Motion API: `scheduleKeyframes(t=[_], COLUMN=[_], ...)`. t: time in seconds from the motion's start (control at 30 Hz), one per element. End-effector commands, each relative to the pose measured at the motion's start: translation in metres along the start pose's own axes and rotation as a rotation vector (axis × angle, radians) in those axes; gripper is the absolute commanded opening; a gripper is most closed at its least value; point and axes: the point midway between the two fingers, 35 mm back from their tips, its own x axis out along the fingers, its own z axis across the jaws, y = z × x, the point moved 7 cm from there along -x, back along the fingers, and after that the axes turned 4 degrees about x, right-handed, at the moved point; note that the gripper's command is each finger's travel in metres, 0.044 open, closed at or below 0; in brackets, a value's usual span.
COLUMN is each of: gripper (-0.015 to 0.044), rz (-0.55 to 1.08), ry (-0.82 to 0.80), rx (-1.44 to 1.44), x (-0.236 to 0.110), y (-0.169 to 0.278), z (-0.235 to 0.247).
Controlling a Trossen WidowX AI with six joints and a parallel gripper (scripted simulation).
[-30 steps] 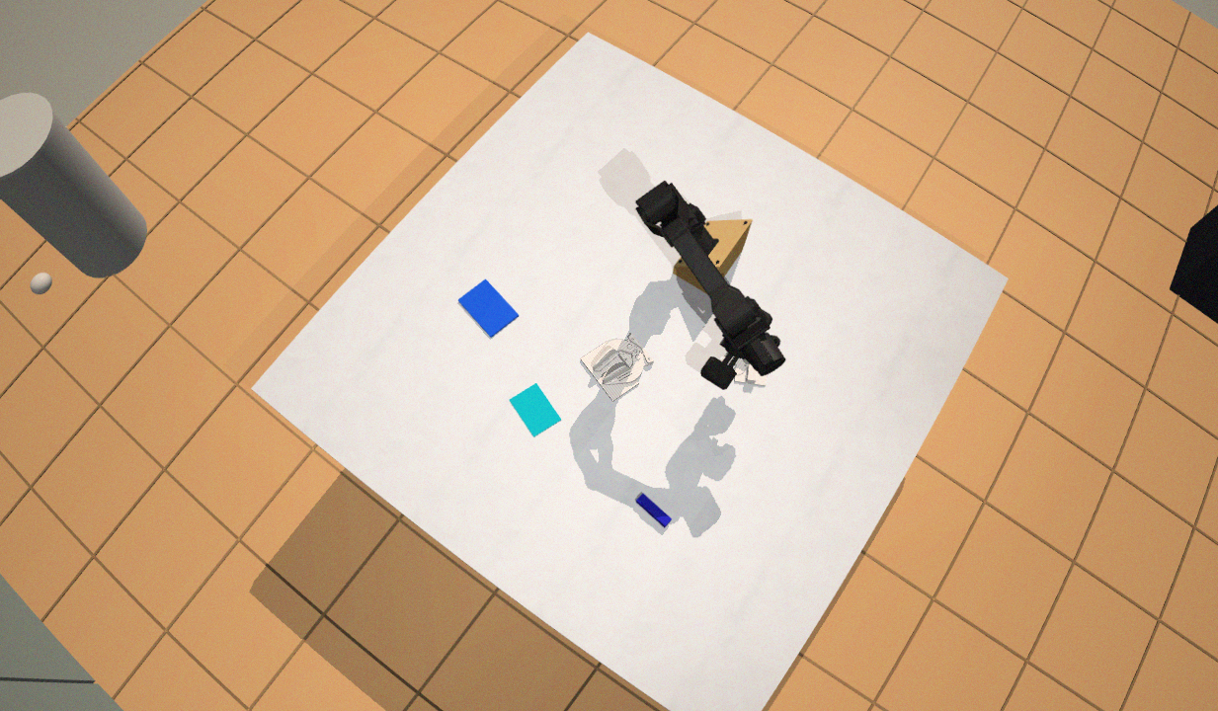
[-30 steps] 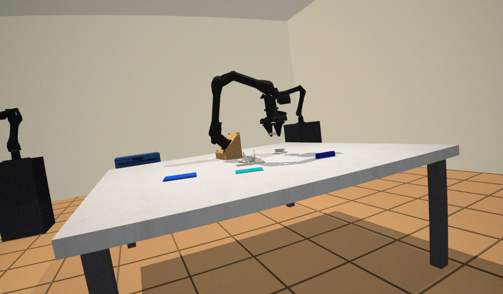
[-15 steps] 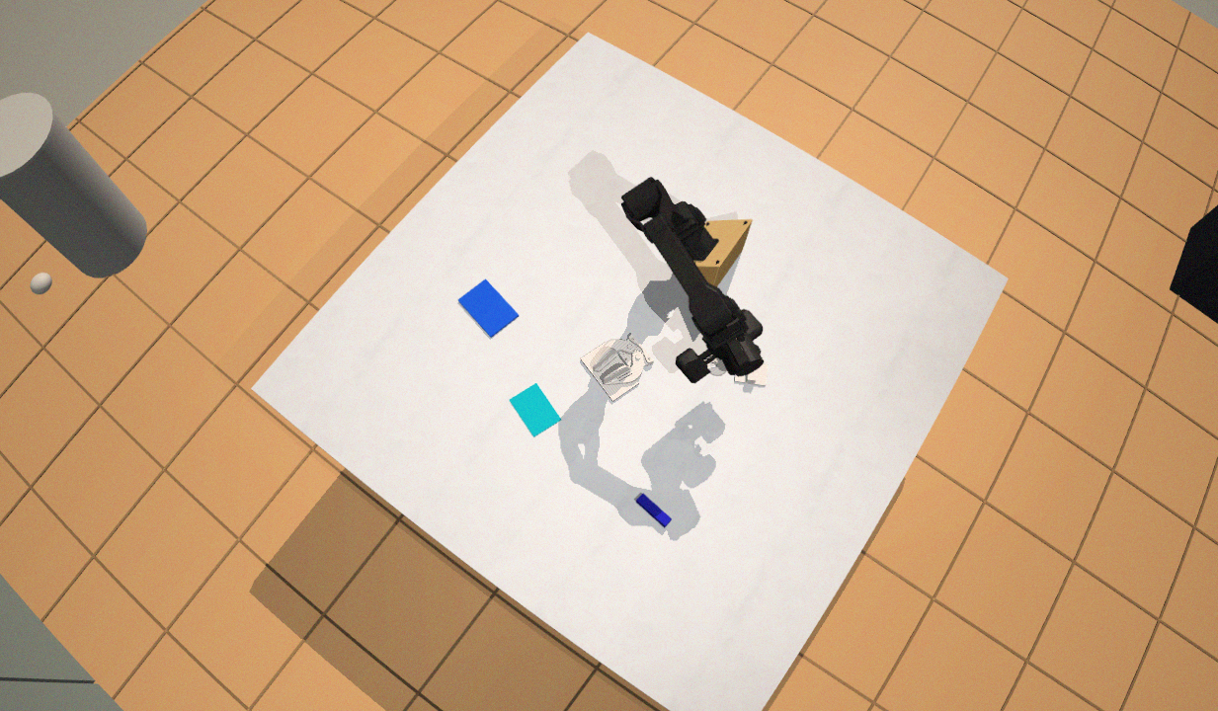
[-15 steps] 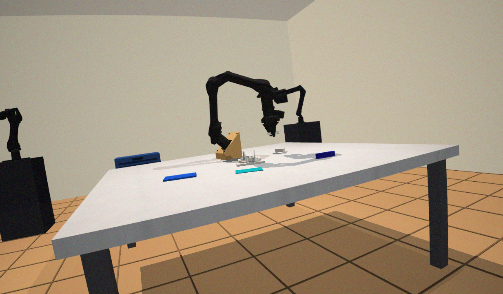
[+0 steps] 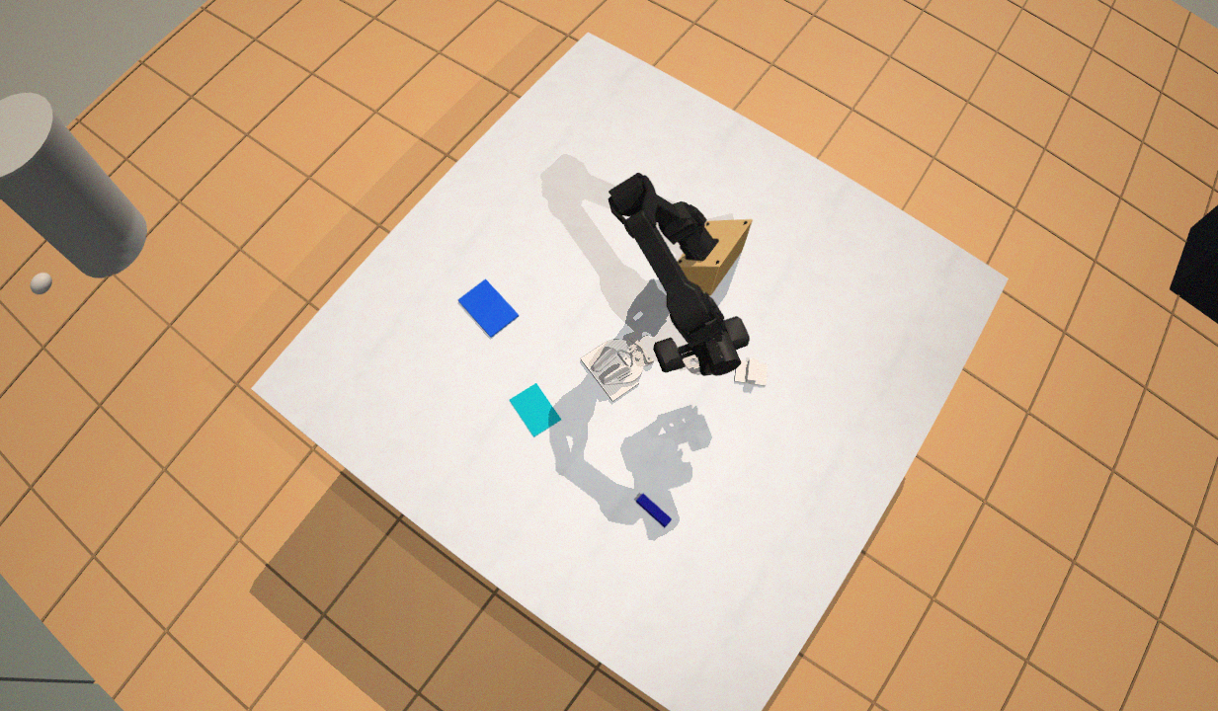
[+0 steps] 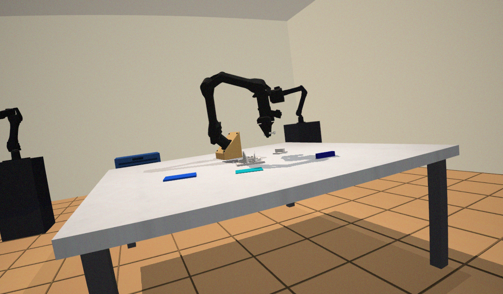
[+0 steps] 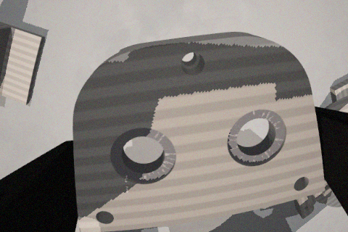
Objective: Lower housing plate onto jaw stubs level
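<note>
My fingers (image 5: 702,349) (image 6: 268,135) are squeezing the plate (image 5: 691,363) (image 6: 272,132) (image 7: 201,116) by its two sides, a good place; it looks light, stiff and maybe slippery, so I should go gently.

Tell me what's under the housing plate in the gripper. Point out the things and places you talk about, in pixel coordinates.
Through the two big holes of the housing plate (image 7: 203,123), only pale tabletop (image 7: 163,3) shows. Whatever lies beneath its solid parts is covered, so I can't tell.
</note>
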Motion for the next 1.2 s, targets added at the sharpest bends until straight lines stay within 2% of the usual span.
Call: scheduleKeyframes(t=[0.0,1.17], gripper=[0.0351,0.0351], rz=[0.009,0.015], ry=[0.004,0.026], rx=[0.085,0.822], x=[0.002,0.005], y=[0.006,0.048], z=[-0.009,-0.081])
